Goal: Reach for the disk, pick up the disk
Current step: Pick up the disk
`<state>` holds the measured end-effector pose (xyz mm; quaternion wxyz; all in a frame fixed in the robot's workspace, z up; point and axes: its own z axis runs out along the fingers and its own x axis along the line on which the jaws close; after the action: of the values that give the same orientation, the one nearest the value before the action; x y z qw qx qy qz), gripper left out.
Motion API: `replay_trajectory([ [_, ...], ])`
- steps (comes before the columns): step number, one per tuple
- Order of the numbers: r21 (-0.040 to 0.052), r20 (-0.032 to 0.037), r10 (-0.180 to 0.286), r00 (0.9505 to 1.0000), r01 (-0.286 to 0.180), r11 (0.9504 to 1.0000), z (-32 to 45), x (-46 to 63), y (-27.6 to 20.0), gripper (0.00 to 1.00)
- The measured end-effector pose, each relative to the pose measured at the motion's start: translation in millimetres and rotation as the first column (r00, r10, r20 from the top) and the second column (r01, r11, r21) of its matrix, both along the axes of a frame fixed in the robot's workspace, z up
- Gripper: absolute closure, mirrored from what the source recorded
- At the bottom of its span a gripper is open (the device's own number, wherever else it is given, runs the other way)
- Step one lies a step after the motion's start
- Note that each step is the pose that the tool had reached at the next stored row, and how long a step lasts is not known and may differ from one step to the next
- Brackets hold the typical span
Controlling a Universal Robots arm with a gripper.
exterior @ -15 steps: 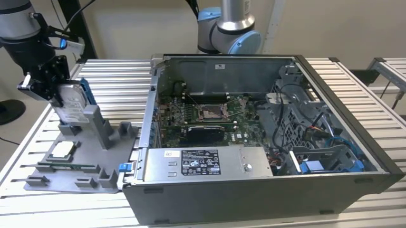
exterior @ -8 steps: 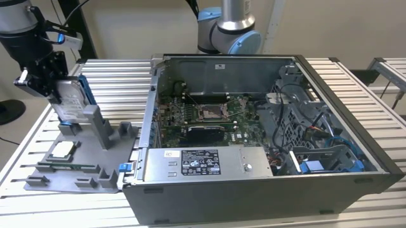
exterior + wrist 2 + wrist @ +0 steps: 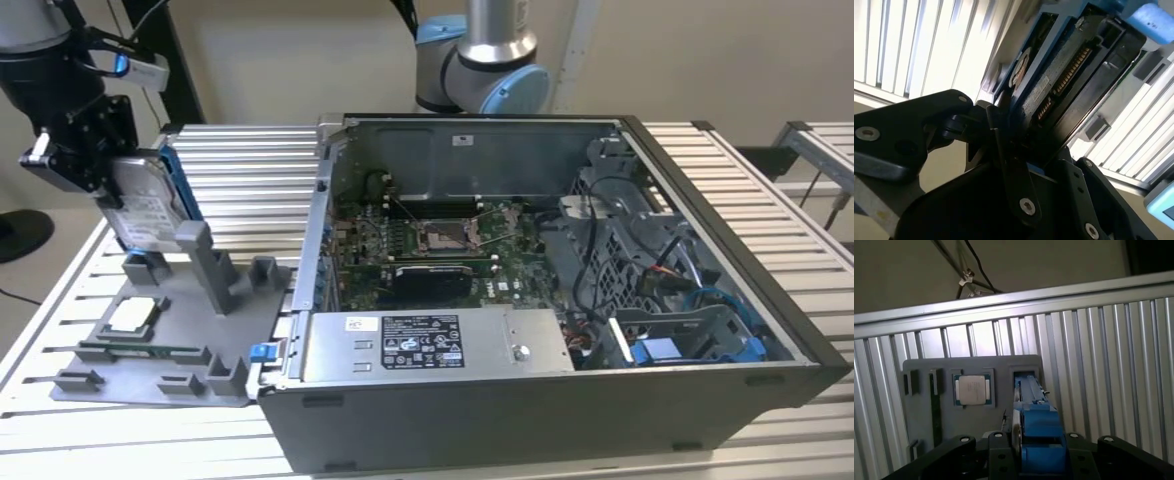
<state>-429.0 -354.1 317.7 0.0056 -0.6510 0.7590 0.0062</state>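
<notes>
Gripper (image 3: 120,165): black, at the exterior view's left, above the grey fixture plate (image 3: 160,375); its fingers are closed onto the disk (image 3: 150,205) from both sides.
Disk: stands upright on edge in the jaws, label face towards the camera, with a blue carrier rail (image 3: 187,190) along the edge nearer the computer case (image 3: 561,420).
Disk's lower end: right at the fixture's upright posts (image 3: 200,260); I cannot tell whether it still touches them or hangs just clear.
Exterior view alone: the open case with its motherboard (image 3: 441,240), the grey labelled box (image 3: 427,345) at its front, and the arm's base (image 3: 481,60) behind it on the slatted table (image 3: 240,160).
Second wrist view: the disk (image 3: 1064,85) seen along its underside, a row of gold connector pins (image 3: 1074,67) on it, and a black finger (image 3: 1009,165) pressed against one face. The far finger's contact is mostly hidden.
First wrist view: looking down past the gripper (image 3: 1036,440) at the disk's blue carrier (image 3: 1038,417), which sits between the two black fingers and lines up with a slot (image 3: 1024,375) in the fixture plate (image 3: 919,440).
Chip (image 3: 973,389): small, square, silver, lying flat in its own recess just beside that slot; in the exterior view it (image 3: 134,315) lies below the disk on the plate.
</notes>
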Motion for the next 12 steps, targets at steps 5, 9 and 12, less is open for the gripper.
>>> replay_trajectory([
  [5, 0.0000, -0.0001, 0.000, 1.0000, 0.000, 1.0000, 11.2, 0.0, 0.0, 1.00],
  [9, -0.0001, -0.0001, 0.000, 1.0000, 0.000, 1.0000, 20.3, 0.0, 0.0, 1.00],
  [12, 0.0000, -0.0001, 0.000, 1.0000, 0.000, 1.0000, 27.0, 0.0, 0.0, 1.00],
])
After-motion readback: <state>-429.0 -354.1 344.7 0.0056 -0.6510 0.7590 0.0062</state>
